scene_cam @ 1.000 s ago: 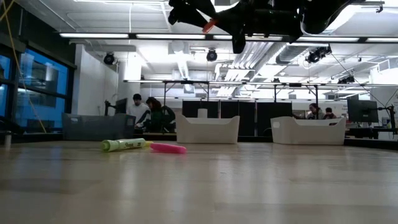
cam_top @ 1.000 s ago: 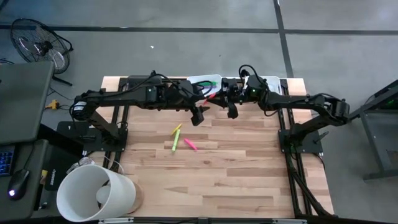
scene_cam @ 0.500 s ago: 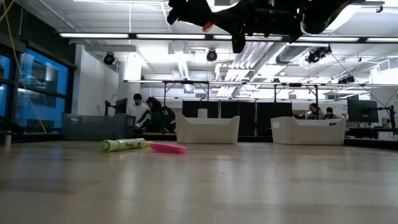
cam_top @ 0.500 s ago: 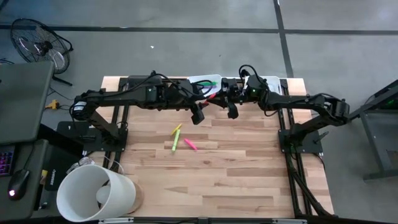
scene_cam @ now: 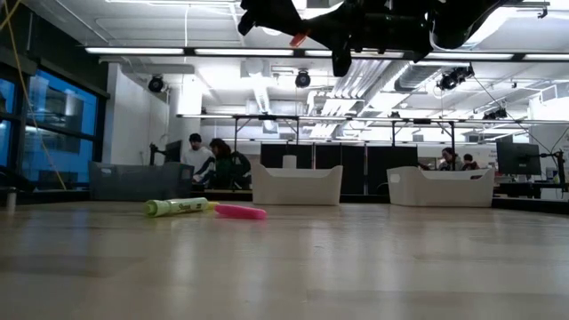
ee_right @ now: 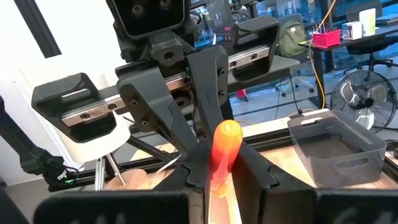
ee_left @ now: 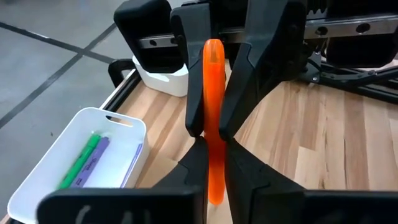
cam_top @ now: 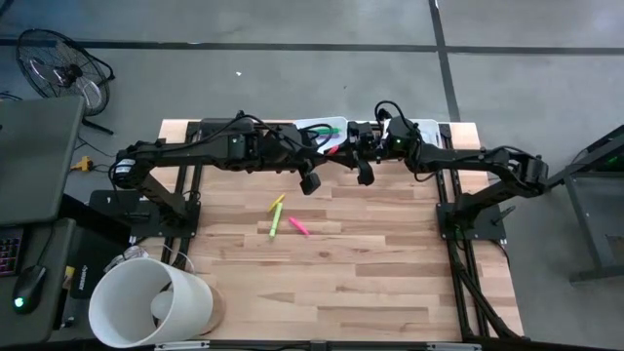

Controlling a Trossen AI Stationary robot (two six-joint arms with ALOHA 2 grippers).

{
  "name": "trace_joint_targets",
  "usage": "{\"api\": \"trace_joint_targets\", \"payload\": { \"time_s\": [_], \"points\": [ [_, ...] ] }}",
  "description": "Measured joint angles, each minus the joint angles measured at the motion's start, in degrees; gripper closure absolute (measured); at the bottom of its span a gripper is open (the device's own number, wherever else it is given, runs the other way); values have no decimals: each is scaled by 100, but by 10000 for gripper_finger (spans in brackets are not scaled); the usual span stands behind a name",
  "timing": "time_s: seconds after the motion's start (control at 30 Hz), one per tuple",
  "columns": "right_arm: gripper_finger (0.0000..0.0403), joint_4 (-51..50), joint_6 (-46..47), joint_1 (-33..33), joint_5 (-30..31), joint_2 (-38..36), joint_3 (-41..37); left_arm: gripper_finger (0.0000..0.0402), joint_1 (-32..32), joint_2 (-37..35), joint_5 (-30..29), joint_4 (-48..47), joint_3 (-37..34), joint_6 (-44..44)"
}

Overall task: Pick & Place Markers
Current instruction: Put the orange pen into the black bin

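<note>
Left gripper (ee_left: 214, 140) and right gripper (ee_right: 217, 165) both clamped on one orange marker (ee_left: 213, 118), table's 12 o'clock edge.

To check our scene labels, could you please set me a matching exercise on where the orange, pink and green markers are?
Things:
1. thin orange marker
2. short pink marker
3. thin green marker

Places:
A. lying inside the white rectangular plastic tray, beside a purple marker
B. lying on the bare wooden tabletop
C. up in the air, clamped by both the left gripper and the right gripper

Pairs: 1-C, 2-B, 3-A.
</note>
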Motion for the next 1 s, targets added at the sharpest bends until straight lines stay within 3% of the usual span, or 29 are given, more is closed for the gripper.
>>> {"api": "trace_joint_targets", "payload": {
  "time_s": [0.23,0.67,0.83,1.0],
  "points": [
    [366,108,123,2,-45,4,0,359,-6,-4,-11,12,0,-47],
    [365,382,218,90,-226,4,26,276,-4,160,365,321,-7,-72],
    [366,365,245,87,-234,4,24,298,-5,225,268,322,-7,-121],
    [364,328,223,85,-223,4,22,365,-7,212,247,359,-4,-171]
  ]
}}
